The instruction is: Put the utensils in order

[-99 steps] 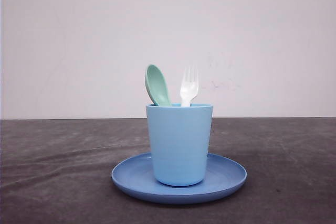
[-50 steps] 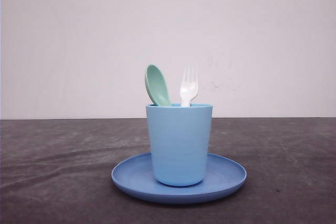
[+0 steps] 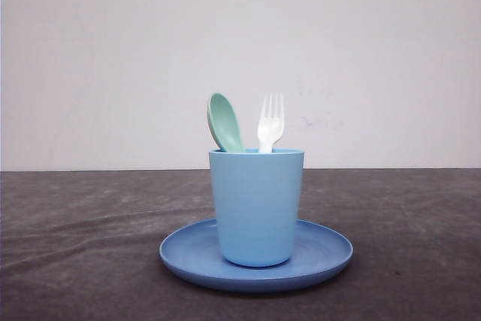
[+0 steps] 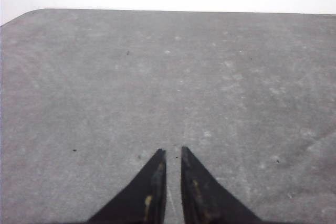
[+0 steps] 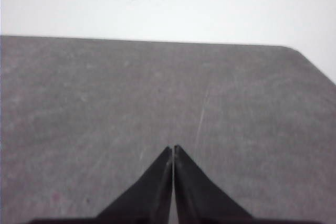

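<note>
Front view: a light blue cup [image 3: 257,207] stands upright near the middle of a round blue plate [image 3: 323,257], which rests on a dark grey table [image 3: 83,246]. Both utensils stand inside the cup, handles down and hidden by its wall. The mint-green spoon [image 3: 225,122] leans toward the left rim, its oval bowl showing above the lip. The white fork [image 3: 270,123] stands nearly upright just beside it, toward the middle of the rim, four tines up. The two heads are near each other but apart.

Left gripper [image 4: 173,153]: fingers close together with a narrow slit between the tips, nothing held, bare table beneath. Right gripper [image 5: 173,149]: fingertips pressed together, nothing held, bare table beneath. Neither wrist view takes in the cup or plate, so both arms are judged to be well clear of the tableware.

Assessment: with both pieces gathered upright in the cup, the task appears complete or nearly so.

Handling, as judged: both utensils are small plastic items, likely very light, stiff and smooth, so prone to slip or pivot in a pinch. If either must be lifted, the exposed neck just below the head, above the cup's lip, is the only reachable hold; the fork's tines look thin and should not be squeezed. The cup is probably light too and could tip or slide on the plate if a utensil is dragged sideways; a straight upward pull is advisable.
</note>
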